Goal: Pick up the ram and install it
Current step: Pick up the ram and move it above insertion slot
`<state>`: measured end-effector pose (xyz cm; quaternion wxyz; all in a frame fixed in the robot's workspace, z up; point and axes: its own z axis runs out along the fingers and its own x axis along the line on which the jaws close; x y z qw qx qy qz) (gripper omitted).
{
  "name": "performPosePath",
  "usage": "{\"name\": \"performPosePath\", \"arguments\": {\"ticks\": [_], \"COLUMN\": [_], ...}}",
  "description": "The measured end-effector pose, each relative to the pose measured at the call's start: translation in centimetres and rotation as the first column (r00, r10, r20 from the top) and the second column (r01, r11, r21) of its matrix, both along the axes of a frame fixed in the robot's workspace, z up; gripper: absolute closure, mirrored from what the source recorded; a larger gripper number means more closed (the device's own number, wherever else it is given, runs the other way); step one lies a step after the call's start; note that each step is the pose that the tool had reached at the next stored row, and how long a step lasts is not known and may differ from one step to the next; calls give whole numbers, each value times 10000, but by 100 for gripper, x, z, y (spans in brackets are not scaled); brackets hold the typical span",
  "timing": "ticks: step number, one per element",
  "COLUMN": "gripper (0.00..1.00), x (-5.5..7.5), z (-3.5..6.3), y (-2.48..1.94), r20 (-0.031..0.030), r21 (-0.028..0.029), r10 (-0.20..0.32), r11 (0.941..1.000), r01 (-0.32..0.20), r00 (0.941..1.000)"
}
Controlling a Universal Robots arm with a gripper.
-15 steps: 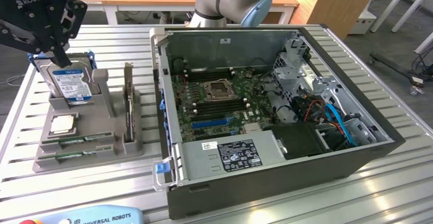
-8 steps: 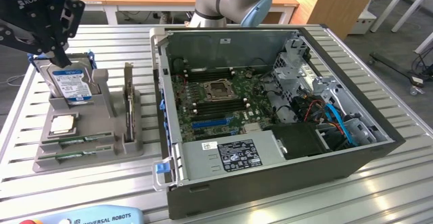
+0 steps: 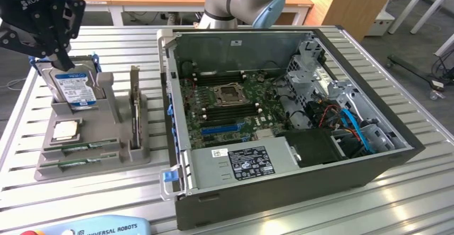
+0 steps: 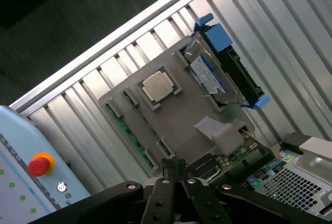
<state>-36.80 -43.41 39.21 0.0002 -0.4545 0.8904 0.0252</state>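
The black gripper (image 3: 64, 61), fingers together and empty, hangs above the grey plastic holder (image 3: 106, 160), where a thin green ram stick (image 3: 80, 148) lies.

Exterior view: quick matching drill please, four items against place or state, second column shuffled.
Items:
1. ram
2. processor chip
3. hard drive
4. gripper

Place or state:
A. standing upright at the grey holder's end farthest from the camera
B. shut, holding nothing
C. lying in the holder's slots nearest the camera
D. flat in a square recess of the holder

Pairs: 1-C, 2-D, 3-A, 4-B
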Motion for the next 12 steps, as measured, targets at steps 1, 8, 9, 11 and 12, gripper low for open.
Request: {"name": "performPosePath", "arguments": {"ticks": [1,8,9,11,12], "gripper": [90,90,90,90,90], "x": [0,0,0,0,0], "z": [0,-1,-1,-2,-1], "y": [0,0,0,0,0], "r20": [-1,-1,-1,-1,-1], "r21": [0,0,0,-1,-1], "r10": [148,1095,1226,1435,1539], "r11": [9999,9940,9925,9897,9881], "r01": [-148,-1095,-1226,-1435,-1539], "r00": [9999,9940,9925,9897,9881]}}
